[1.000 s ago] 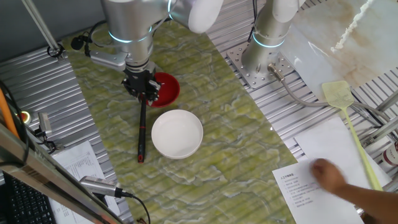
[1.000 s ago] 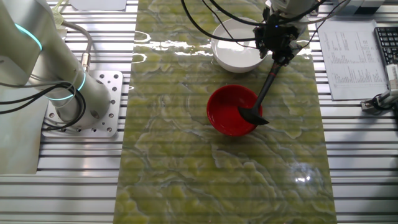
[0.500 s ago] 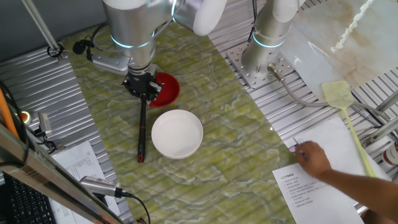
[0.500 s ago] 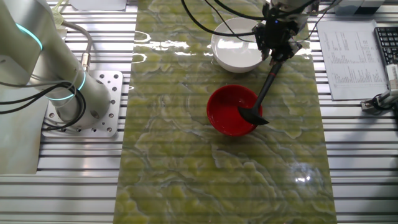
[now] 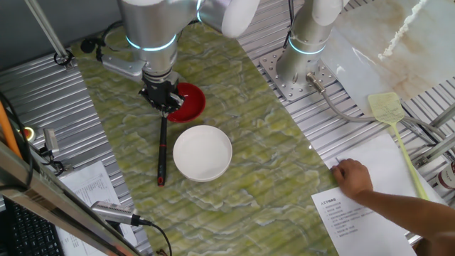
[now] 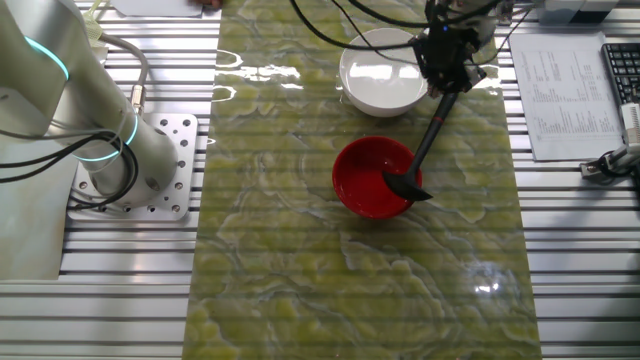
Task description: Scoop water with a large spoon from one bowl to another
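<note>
Ladle (image 6: 428, 150) scoop rests in the red bowl (image 6: 371, 177); hand (image 6: 448, 78) pinches its handle beside the white bowl (image 6: 380, 74) on the tabletop (image 6: 300, 280).

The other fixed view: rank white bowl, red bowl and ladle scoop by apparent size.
1. and 2. White bowl and red bowl: they look alike here, and the pincer overlaps the white bowl's rim, so unranked.
3. Ladle scoop: clearly smallest.
</note>
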`<state>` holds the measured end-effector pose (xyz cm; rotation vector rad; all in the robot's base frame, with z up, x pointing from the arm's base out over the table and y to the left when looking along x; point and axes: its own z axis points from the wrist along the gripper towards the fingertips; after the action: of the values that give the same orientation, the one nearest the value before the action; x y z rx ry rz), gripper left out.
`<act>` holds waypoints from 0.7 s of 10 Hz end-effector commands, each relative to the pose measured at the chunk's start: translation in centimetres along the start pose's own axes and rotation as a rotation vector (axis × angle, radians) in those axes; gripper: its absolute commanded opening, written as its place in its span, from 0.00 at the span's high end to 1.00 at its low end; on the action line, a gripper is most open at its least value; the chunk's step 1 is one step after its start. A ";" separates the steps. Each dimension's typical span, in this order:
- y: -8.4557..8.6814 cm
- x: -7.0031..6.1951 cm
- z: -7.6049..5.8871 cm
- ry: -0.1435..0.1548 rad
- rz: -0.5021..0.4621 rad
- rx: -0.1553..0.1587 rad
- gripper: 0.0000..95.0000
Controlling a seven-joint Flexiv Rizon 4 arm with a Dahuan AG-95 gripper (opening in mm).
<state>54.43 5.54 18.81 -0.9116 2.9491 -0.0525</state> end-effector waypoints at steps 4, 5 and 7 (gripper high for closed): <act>0.1 1.1 -1.3 -0.080 0.520 0.071 1.00; 0.2 1.8 -1.4 -0.110 0.590 0.038 1.00; 0.3 2.2 -2.0 -0.108 0.649 0.017 1.00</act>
<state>52.78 4.80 20.44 -0.1132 2.9886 -0.0381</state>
